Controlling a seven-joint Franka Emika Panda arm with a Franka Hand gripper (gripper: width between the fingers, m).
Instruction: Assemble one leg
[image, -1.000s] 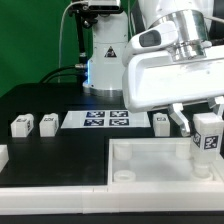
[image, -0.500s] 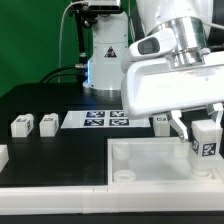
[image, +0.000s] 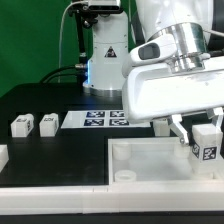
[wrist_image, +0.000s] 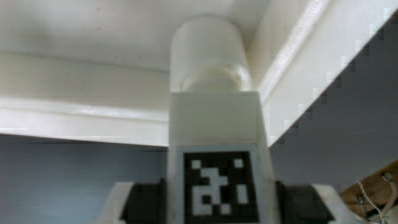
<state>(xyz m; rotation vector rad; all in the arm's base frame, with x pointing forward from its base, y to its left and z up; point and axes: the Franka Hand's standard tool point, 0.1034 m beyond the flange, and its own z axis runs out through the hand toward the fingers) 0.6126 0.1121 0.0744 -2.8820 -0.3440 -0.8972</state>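
Note:
My gripper is shut on a leg, a small white block with a black-and-white tag, and holds it upright over the right part of the large white panel. In the wrist view the leg runs out from between the dark fingers, its round end close to the panel's raised wall. I cannot tell whether the leg touches the panel.
Two more legs lie on the black table at the exterior view's left, and another behind the gripper. The marker board lies behind the panel.
My gripper has come down a little with the leg in it, closer to the panel. Nothing else has moved.

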